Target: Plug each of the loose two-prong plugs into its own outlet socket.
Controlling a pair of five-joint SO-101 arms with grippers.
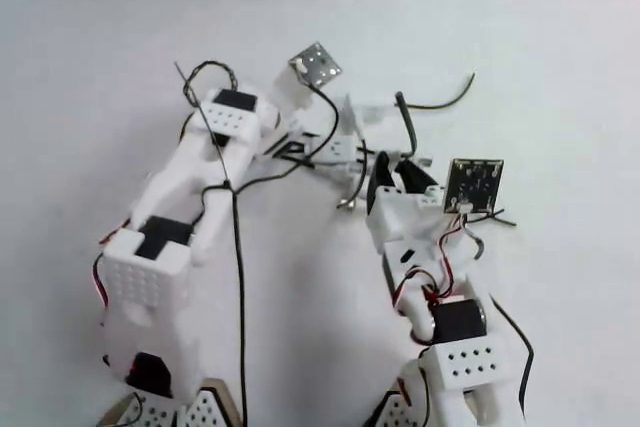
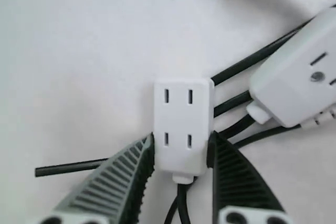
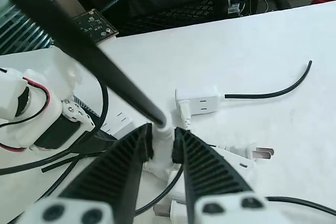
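My left gripper [image 2: 181,140] is shut on a white outlet block [image 2: 182,109] with two pairs of slots facing up, one finger on each long side. A second white outlet block [image 2: 296,85] lies close beside it among black cords. My right gripper [image 3: 163,132] is shut on a white plug [image 3: 164,142] whose black cord [image 3: 79,45] runs up past the camera. In the high view the left gripper [image 1: 292,143] and right gripper [image 1: 388,169] meet at the table's middle around the outlet block [image 1: 338,151].
A small white outlet [image 3: 200,102] with a curved black cord [image 3: 273,92] lies on the table beyond the right gripper. A plug [image 3: 247,153] shows two bare prongs nearby. Black cords [image 2: 247,61] cross beside the blocks. The white table [image 1: 540,57] spreads to the right.
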